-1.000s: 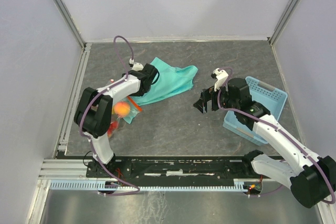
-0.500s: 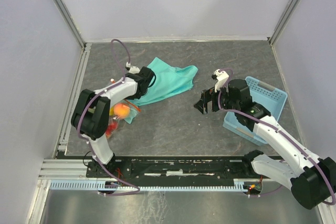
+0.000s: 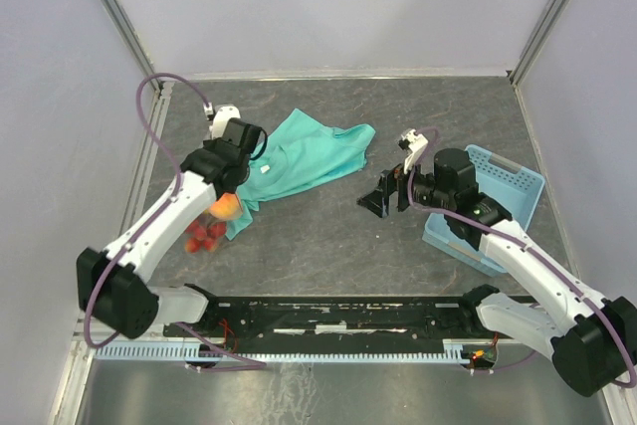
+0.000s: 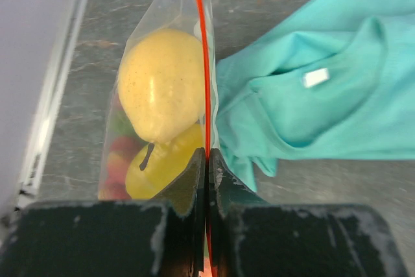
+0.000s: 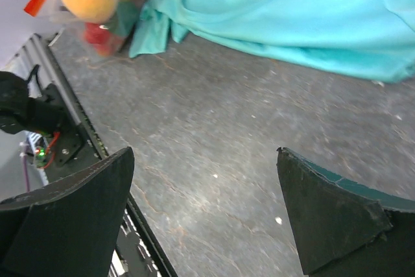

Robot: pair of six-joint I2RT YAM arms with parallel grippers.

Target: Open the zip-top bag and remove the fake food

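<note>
Plastic fruit (image 4: 155, 160) filled the clear, crinkly zip-top bag (image 4: 152, 37) at the table's left side: small red berries (image 3: 202, 236) nearest the arm bases, an orange-pink peach (image 3: 227, 208) beyond them, and a yellow lemon (image 4: 161, 82) pressed against the plastic. The left gripper (image 4: 206, 160) was clenched on the bag's orange-red zip strip (image 4: 201, 63), and the bag hung just beside the crumpled teal cloth (image 4: 324, 95). Whether it touched the dark grey table (image 3: 328, 246) could not be told. Farther right, the right gripper (image 5: 204, 160) hovered with fingers spread, holding nothing, near the light blue plastic basket (image 3: 520, 178).
</note>
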